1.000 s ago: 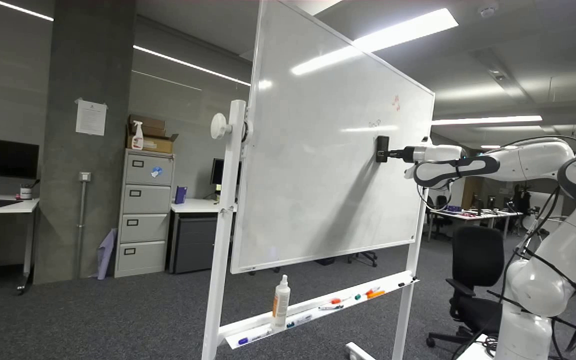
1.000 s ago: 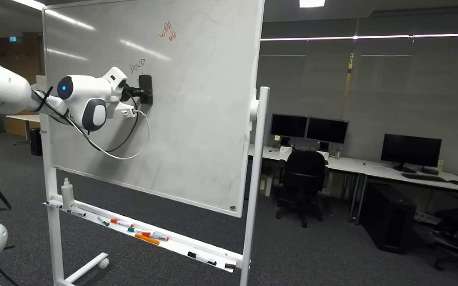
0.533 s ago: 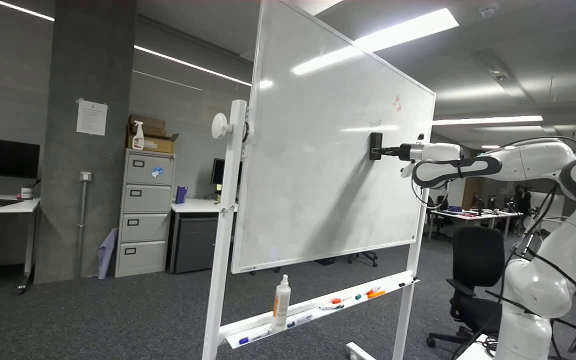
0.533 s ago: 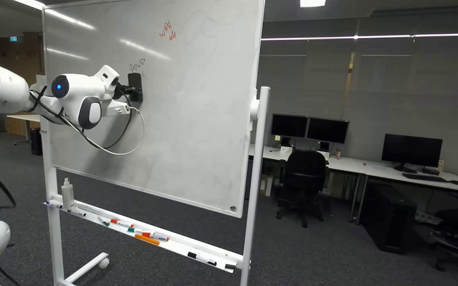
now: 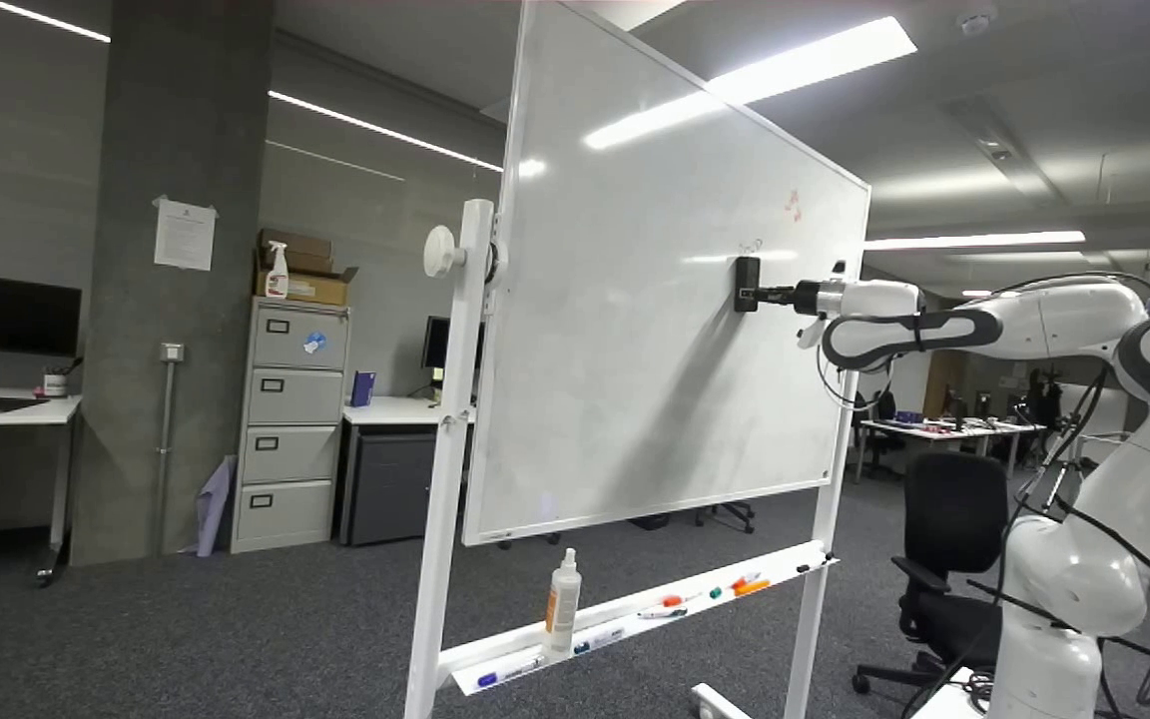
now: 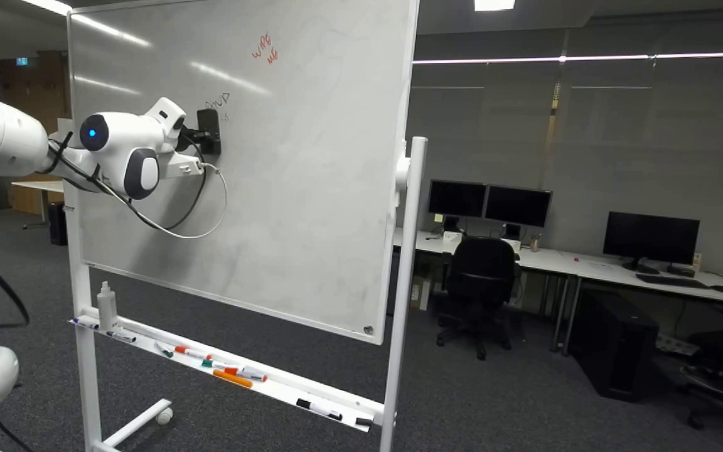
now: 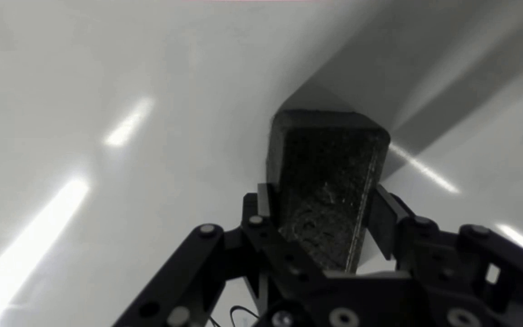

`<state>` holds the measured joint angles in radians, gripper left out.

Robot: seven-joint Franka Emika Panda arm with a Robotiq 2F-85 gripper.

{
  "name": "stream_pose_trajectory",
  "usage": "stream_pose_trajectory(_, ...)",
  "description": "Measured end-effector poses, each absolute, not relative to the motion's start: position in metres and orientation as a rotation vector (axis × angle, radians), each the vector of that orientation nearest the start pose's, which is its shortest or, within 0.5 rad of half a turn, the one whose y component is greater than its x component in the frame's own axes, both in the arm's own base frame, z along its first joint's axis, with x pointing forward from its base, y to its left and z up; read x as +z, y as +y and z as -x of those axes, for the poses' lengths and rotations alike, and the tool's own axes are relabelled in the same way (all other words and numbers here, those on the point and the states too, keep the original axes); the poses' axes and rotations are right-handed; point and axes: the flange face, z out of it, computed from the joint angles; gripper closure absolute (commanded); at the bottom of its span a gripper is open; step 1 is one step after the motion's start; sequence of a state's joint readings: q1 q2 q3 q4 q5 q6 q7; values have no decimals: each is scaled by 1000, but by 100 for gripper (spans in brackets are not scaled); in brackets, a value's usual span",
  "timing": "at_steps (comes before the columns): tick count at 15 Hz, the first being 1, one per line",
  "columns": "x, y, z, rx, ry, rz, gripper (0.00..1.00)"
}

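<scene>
The gripper (image 7: 323,218) is clamping a black eraser (image 7: 329,159) against the whiteboard (image 6: 311,188), near its middle.

I'm seeing plenty of whiteboard stretching out to either side of the eraser, its bottom edge (image 6: 230,302) running well below. Black letters (image 6: 218,100) are sitting just above the eraser; red letters (image 6: 265,48) are showing higher up. A white cable (image 6: 192,237) is looping under the gripper, and beneath the whiteboard a tray (image 6: 277,390) is holding markers (image 6: 233,378) and a spray bottle (image 5: 562,604).

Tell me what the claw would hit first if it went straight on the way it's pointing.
The whiteboard: the claw faces it, gripping the black eraser, so the black eraser would likely meet the whiteboard first. Whether they already touch is hard to tell.
</scene>
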<state>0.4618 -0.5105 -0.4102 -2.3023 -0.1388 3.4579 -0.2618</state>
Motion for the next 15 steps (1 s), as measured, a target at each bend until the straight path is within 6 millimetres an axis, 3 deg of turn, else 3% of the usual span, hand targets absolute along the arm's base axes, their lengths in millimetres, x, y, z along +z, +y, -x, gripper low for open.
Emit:
stream_pose_trajectory(1,725,-20,-426,-2333,-357,2152,44)
stream_pose_trajectory(8,732,-22,-426,-2352,-349,2142,44)
stream_pose_trajectory(9,732,-22,-426,-2352,-349,2142,69)
stream_pose_trajectory(15,733,-23,-426,-2348,-338,2129,69)
